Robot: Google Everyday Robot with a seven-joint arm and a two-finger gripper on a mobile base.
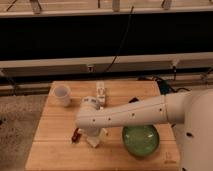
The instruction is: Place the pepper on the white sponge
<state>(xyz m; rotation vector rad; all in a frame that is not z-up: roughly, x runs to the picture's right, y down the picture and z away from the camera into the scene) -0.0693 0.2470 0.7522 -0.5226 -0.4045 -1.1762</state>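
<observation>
Wood tbl [50, 147]: small dark-red pepper [75, 135] beside pincer [94, 139].

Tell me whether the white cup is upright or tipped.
Upright: the white cup stands on its base, mouth up, far left on the table. The claw hangs apart, nearer the front.

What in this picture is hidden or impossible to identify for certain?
Camera view:
1. Gripper, low over the table, front left: mostly hidden under the arm.
2. Small red thing beside it: too small to identify as the pepper.
3. White object behind the arm: lower end covered; sponge or not, unclear.
</observation>
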